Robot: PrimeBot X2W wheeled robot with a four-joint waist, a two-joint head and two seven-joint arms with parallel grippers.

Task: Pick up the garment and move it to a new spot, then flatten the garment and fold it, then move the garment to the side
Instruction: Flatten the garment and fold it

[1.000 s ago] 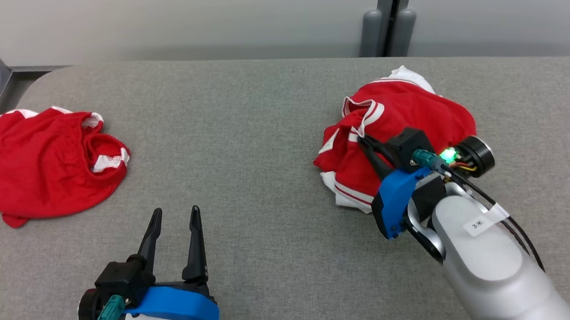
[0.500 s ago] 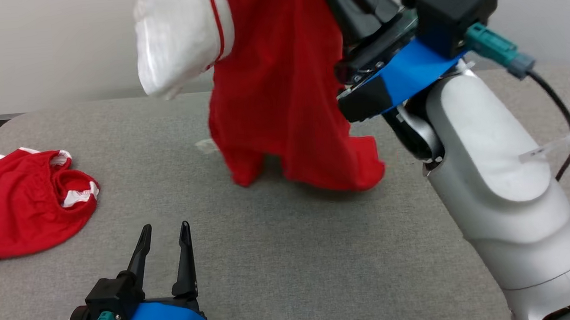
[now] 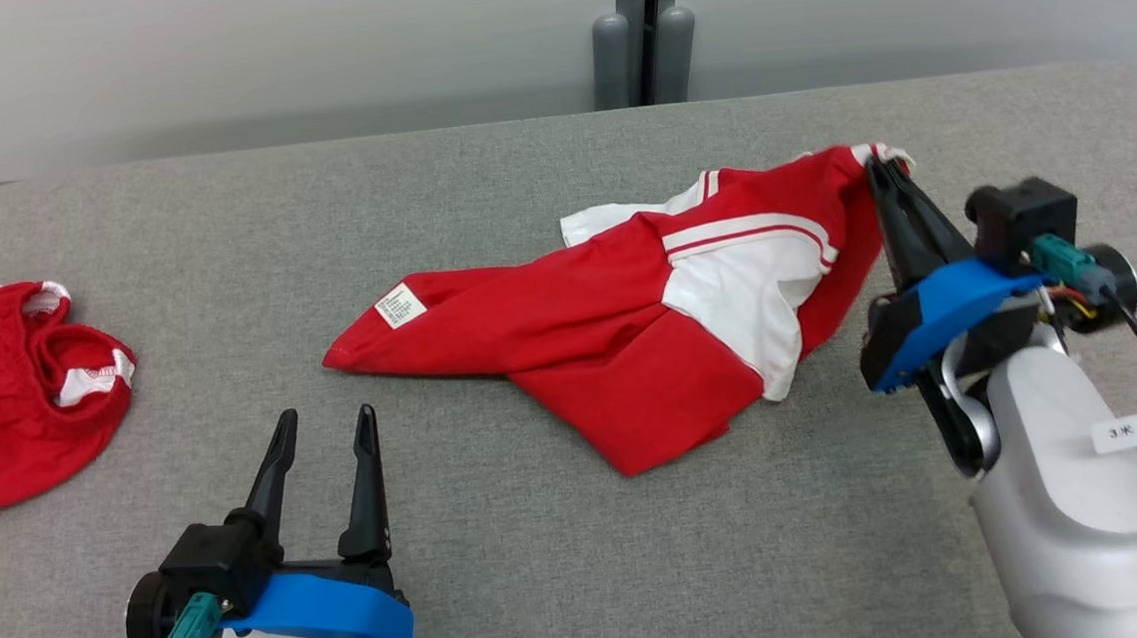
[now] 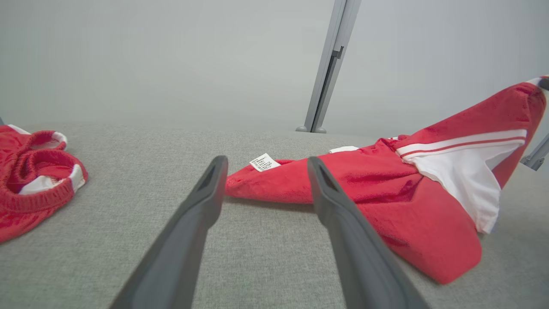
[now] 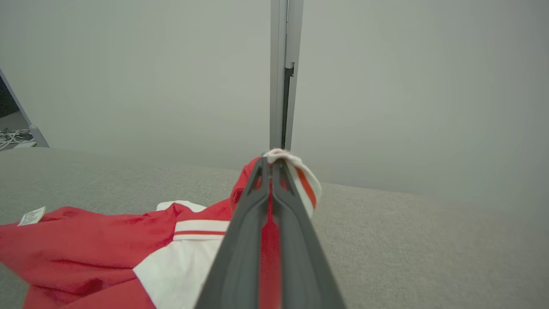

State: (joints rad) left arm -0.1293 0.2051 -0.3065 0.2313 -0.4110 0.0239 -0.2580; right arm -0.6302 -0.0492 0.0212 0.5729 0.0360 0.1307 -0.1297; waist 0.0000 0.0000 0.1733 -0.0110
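Right pincer (image 3: 878, 169) is clenched on the red jersey (image 3: 568, 309), looks mid-placement, so you'll want to release and flatten next.

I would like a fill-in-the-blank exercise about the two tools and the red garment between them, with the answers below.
1. The right tool is ____ on an edge of the red and white fabric garment.
2. The left tool is ____ and holds nothing.
3. The small white label sits at that garment's end nearer the ____ tool.

Missing words: shut, open, left.
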